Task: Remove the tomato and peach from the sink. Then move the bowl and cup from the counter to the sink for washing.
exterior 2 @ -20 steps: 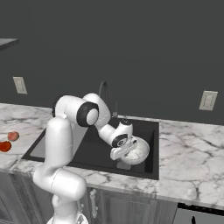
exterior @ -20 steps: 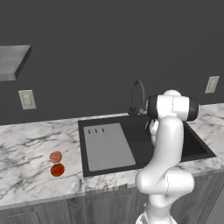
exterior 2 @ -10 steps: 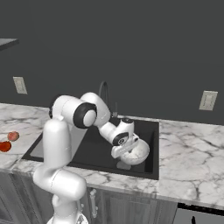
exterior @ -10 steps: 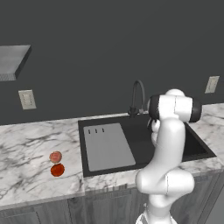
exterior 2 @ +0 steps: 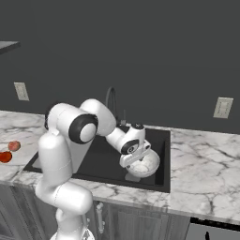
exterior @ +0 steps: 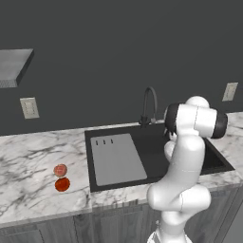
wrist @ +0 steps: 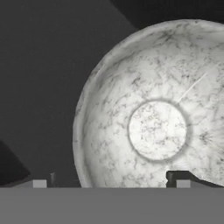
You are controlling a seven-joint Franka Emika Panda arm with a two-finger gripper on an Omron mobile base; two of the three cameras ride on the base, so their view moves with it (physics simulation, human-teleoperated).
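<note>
Hand view: two small dark finger tips (wrist: 178, 177) at the bottom edge, standing wide apart, nothing between them. Directly beyond them, the wide round whitish-grey speckled bowl (wrist: 157, 127), mouth up, flat round base plain at its centre. One tip sits inside the near rim, the other outside it on the dark sink floor; the rim appears to lie between the spread tips, though I cannot tell if either touches it. Judged: bowl not yet gripped, grip slack.

Right base view: the two-finger gripper (exterior 2: 133, 158) points down over the near edge of the bowl (exterior 2: 146, 164), which sits in the large black recessed sink (exterior 2: 161, 145), at the end of the basin away from the grey flat panel.

Left base view, all relative to the sink (exterior: 156, 147): small deep red-orange tomato (exterior: 62, 184) and pale pinkish peach (exterior: 60, 170) lie on the white marble counter (exterior: 33, 166) beyond the panel end, just beside each other, peach farther back.

Yellow cup not found in these frames. Judged: fruit done, bowl and cup remain. The coming move turns on gripping the rim; the bowl lies straight below the hand, so the way to it is down.
</note>
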